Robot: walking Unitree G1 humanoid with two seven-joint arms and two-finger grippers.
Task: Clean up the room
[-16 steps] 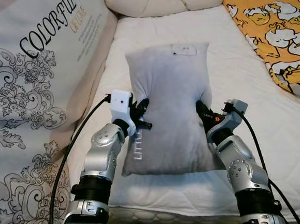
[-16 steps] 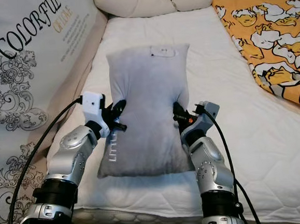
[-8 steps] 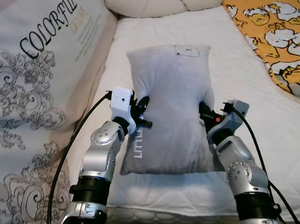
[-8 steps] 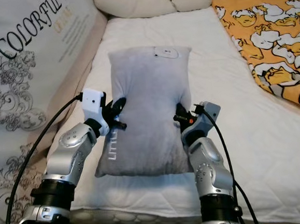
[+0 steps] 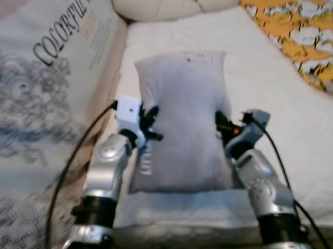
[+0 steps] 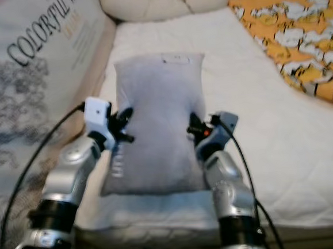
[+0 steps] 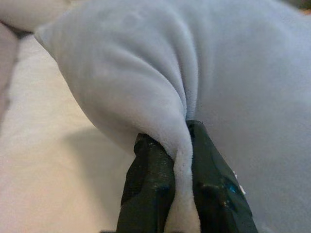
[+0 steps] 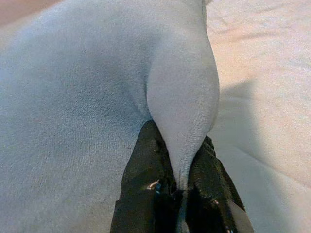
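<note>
Seen from the foot of the bed: the left end effector and the right end effector are each clamped on a fold at opposite side edges of the grey pillow, and the wrist views show velvety fabric bunched between the black fingers on the left and on the right. Compared with a second ago the grip and the pillow's pose between the arms look unchanged, while the whole scene has shifted and blurred, which suggests the robot itself is moving; judged from this, the pillow is being carried away from the head of the bed. The pillow is plump and rectangular, waisted where it is pinched, with a small label at its far edge. Beyond it lie a cream bolster, a printed cushion and an orange quilt.
</note>
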